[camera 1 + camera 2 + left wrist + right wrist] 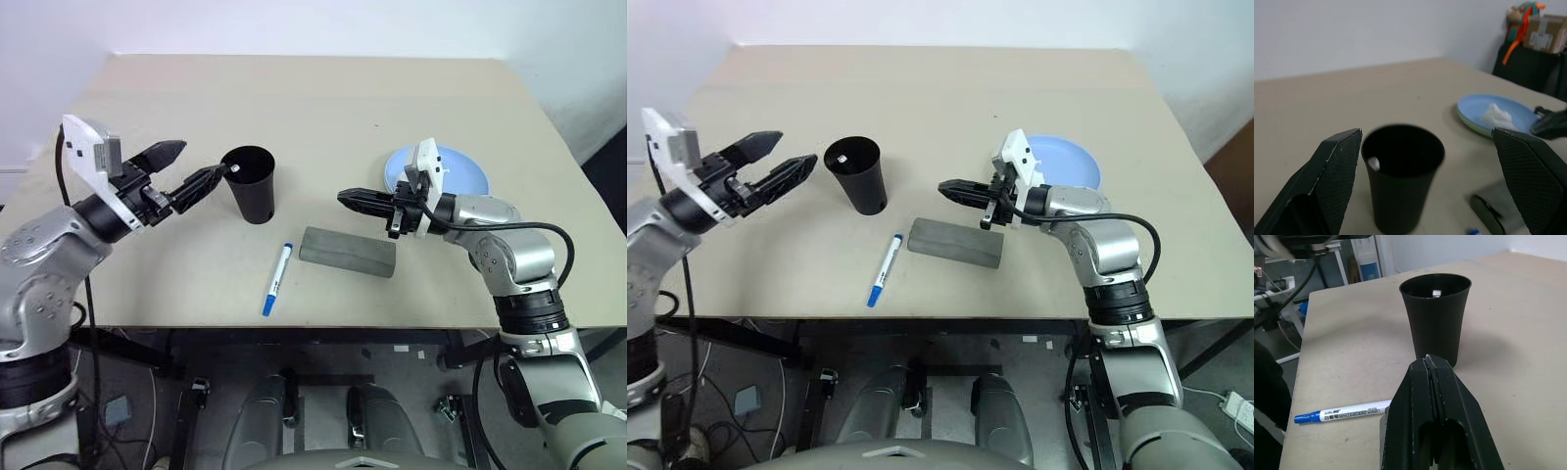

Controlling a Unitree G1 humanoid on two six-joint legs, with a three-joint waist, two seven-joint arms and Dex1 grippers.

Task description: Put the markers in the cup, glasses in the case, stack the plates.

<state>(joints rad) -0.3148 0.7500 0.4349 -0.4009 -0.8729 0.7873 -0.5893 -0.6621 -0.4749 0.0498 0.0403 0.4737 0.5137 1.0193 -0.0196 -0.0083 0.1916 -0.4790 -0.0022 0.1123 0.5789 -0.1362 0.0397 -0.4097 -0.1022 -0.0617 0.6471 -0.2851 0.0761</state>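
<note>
I see the marker [276, 279] flat on the table [323, 108], blue cap toward me, tail toward the cup [250, 183]; left gripper [190, 168] gaping empty, right gripper [345, 198] closed empty.

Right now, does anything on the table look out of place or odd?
One marker lies loose on the table beside the grey case, not in the black cup. Something white and crumpled sits on the blue plate.

Beige table [323, 108] bears cup [251, 184], marker [276, 278], case [348, 252], plates [468, 174]
</note>
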